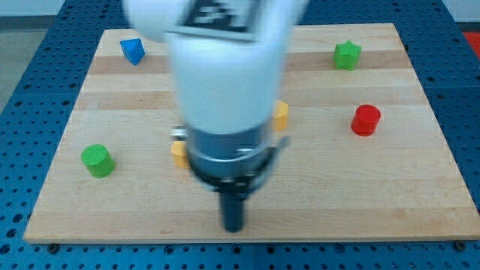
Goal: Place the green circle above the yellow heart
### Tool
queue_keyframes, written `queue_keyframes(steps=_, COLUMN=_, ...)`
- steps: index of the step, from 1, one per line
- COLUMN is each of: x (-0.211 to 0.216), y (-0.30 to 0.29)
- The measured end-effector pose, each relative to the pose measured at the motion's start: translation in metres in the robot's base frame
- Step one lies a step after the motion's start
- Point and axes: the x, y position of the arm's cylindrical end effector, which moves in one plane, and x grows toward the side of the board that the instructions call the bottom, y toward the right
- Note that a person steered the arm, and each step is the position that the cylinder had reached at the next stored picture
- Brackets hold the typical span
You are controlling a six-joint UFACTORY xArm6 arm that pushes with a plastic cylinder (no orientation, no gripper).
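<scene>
wooden board point(420, 187): two green blocks, two yellow, one red, one blue

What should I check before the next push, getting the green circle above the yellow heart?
1. Green circle in plain sight, at the view's left: ok.
2. Yellow heart identified: cannot tell; two yellow blocks peek out from behind the arm, shapes hidden.
3. My tip located, near the board's bottom edge, right of the circle: ok.
4. Tip touching the circle: not ok, they are well apart.
5. Green star and red block away from the circle: ok.
</scene>
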Motion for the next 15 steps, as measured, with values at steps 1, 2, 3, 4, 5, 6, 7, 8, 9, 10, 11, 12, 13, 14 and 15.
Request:
queue_keyframes(steps=1, x=0.0, y=-0.08)
queue_keyframes(steps=2, x=-0.006, y=-0.156)
queue_keyframes(steps=3, x=-0.034, y=-0.205)
queue_keyframes(steps=4, x=-0.056, y=-0.212)
queue_keyframes(steps=5, x=-0.066, y=-0.202)
queue_keyframes(steps=6, x=-0.092, y=-0.196)
queue_keyframes(steps=7, x=-0.113, y=-0.183)
queue_keyframes(steps=8, x=-0.117, y=-0.151)
queue_keyframes(steps=9, x=-0.122, y=-0.118)
queue_keyframes(steps=10, x=-0.15, y=-0.112)
queue_keyframes(steps=11, x=-0.178, y=-0.112)
queue_keyframes(steps=12, x=-0.192, y=-0.095)
queue_keyframes(steps=13, x=-0.189, y=-0.078)
queue_keyframes(steps=14, x=-0.18, y=-0.078)
queue_keyframes(steps=15, x=-0.171, y=-0.083)
